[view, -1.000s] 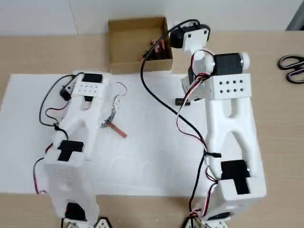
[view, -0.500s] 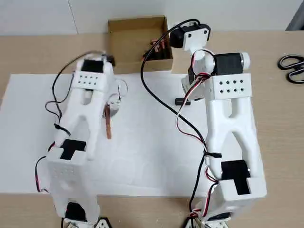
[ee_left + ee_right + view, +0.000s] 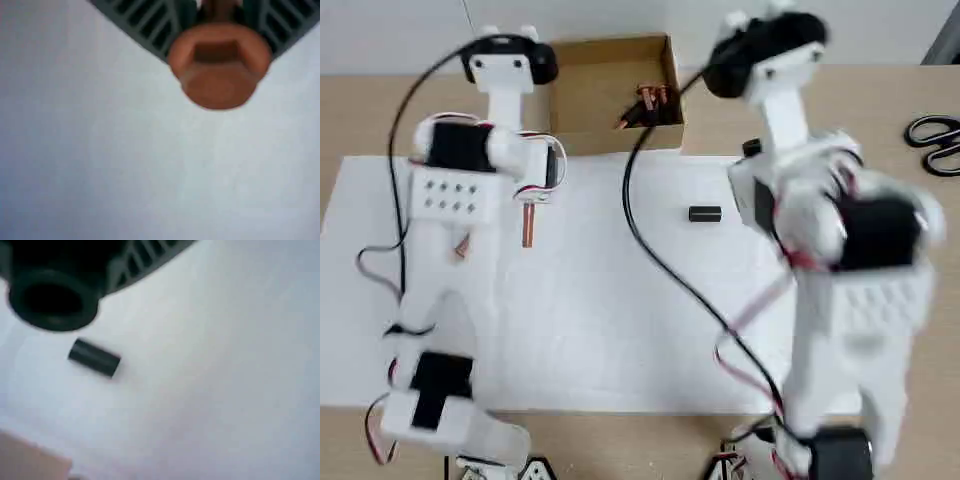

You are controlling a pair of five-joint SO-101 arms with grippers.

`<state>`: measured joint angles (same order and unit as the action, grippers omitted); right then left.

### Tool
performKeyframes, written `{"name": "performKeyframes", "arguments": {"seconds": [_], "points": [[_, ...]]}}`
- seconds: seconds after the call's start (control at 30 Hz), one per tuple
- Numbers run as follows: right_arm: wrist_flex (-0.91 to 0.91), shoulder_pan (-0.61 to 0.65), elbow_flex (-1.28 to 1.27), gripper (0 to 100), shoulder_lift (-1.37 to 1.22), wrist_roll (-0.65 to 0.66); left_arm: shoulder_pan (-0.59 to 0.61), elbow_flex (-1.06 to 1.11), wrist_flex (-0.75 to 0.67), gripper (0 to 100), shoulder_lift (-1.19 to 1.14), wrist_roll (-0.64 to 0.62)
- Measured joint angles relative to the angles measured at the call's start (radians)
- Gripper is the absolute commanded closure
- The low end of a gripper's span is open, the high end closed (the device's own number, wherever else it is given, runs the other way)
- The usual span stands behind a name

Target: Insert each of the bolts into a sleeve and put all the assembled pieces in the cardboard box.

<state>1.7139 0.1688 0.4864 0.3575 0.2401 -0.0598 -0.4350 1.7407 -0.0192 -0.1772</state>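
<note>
Left gripper (image 3: 532, 192): upper left of the high view, just below the box. It is clamped tight on a copper bolt, with no gap visible at the jaws.
Bolt (image 3: 528, 225): points down the frame from the left gripper, over the white sheet. In the left wrist view its hexagonal head faces the camera, in front of two dark ribbed jaws. It is probably lifted off the sheet so it can be lined up with a sleeve.
Right gripper (image 3: 65, 270): upper left of the right wrist view, closed around a black sleeve.
Held sleeve (image 3: 52, 300): seen end-on, its round bore open towards the camera. The grip on its side leaves the opening free, which suits taking the bolt.
Loose sleeve (image 3: 705, 213): lies on its side on the sheet near the middle of the high view, apart from both grippers. It looks left for a later bolt.
Cardboard box (image 3: 585, 95): top centre of the high view, open upward.
Assembled pieces (image 3: 648, 100): copper and black, bunched in the box's right corner.
White sheet (image 3: 620, 330): covers the middle of the table (image 3: 360, 110) and serves as the work surface.
Scissors (image 3: 935, 130): right edge, on bare table, well away from the work.
Step in hand: judged as bringing bolt and sleeve together in the air; they are not yet joined.
</note>
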Motion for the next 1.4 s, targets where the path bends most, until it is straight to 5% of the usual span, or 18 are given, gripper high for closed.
{"name": "performKeyframes", "arguments": {"seconds": [0.37, 0.6, 0.87, 1.4], "points": [[0.000, 0.057, -0.477, 99.2, 0.411, 0.000, -0.074, 0.043, 0.002, 100, 0.453, 0.000], [-0.261, 0.117, -0.856, 99.2, 0.652, -0.044, -0.155, 0.210, -0.098, 100, 0.674, -0.072], [-0.443, 0.310, -1.235, 99.1, 0.888, -0.169, -0.160, 0.566, -0.367, 100, 0.829, -0.181], [-1.092, 0.334, -1.990, 99.2, 1.284, -0.287, -0.180, 1.169, -0.916, 100, 1.096, -0.187]]}}
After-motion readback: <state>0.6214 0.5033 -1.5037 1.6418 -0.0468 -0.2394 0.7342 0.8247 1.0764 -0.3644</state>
